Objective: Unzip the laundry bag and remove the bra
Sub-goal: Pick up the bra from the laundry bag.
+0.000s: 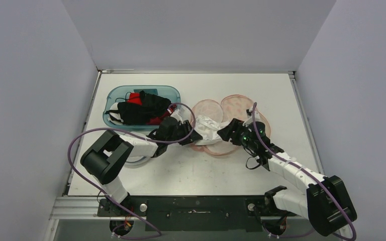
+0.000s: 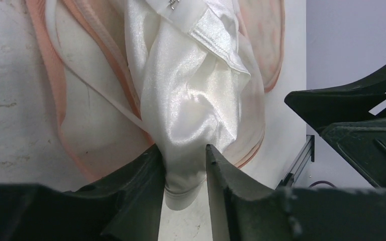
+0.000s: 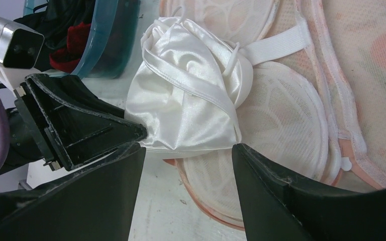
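The pink mesh laundry bag [image 1: 233, 108] lies open on the table's middle, its round halves spread apart; it also shows in the right wrist view [image 3: 291, 105] and the left wrist view [image 2: 88, 125]. A white satin bra [image 1: 208, 128] lies crumpled on the bag's near left half. My left gripper [image 1: 193, 134] is closing on the bra's edge [image 2: 186, 165]. My right gripper [image 1: 224, 133] is open and empty, just right of the bra [image 3: 191, 105], its jaws above the bag's near rim.
A teal bin [image 1: 114, 98] with black and red garments stands at the back left, also in the right wrist view [image 3: 105, 40]. The left gripper's body [image 3: 75, 125] sits close beside the right gripper's left finger.
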